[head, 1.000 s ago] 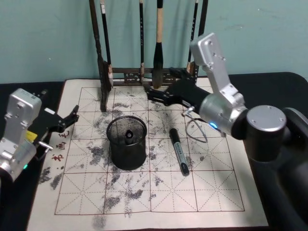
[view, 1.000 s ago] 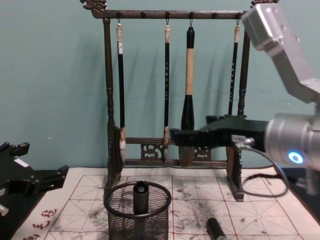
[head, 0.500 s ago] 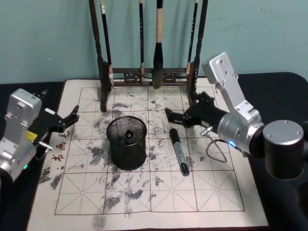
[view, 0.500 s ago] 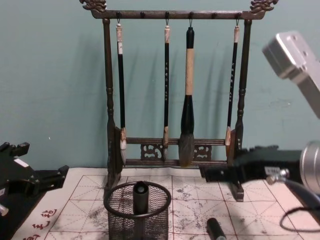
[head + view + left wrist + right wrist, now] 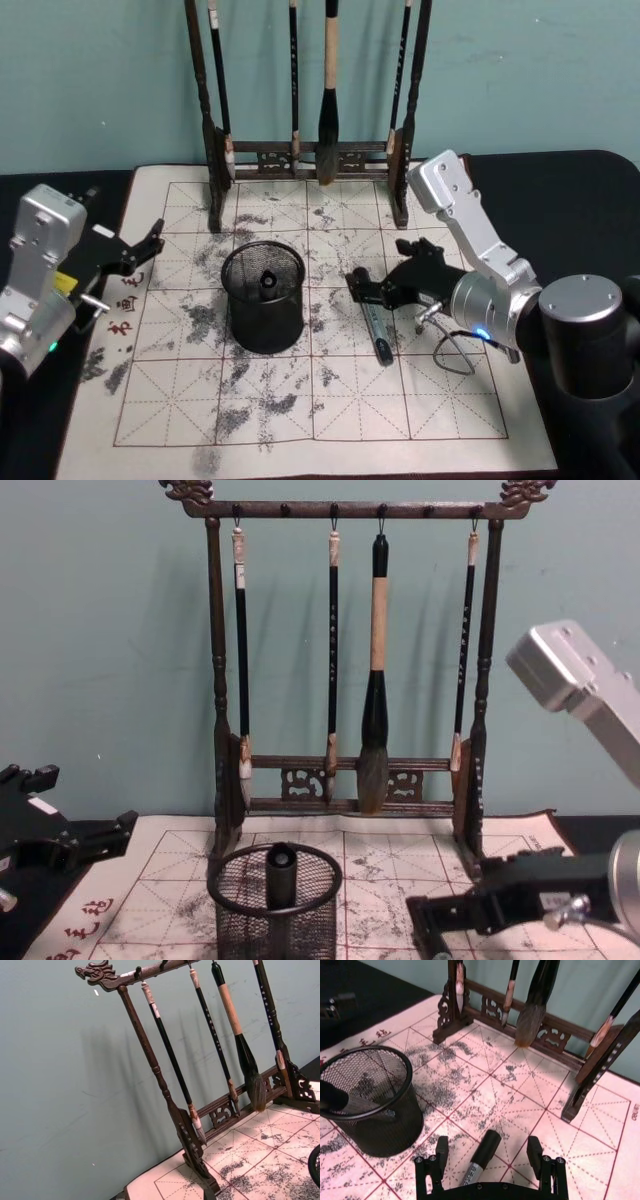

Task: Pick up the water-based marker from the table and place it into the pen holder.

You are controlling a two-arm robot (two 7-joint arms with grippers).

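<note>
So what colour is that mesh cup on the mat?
Black. The pen holder shows best in the right wrist view.

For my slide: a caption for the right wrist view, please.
Open right gripper, one finger each side of the marker on the mat, beside the pen holder.

A plain teal painted wall [image 5: 100, 630] is standing behind the scene, and soft light is falling on it. A flat black table top [image 5: 570, 170] is carrying a pale practice mat with red grid lines and grey ink stains [image 5: 260, 410]. At the mat's far edge, a tall dark wooden brush rack [image 5: 214, 680] is holding four long hanging brushes [image 5: 376, 680], which are throwing faint shadows on the wall.
</note>
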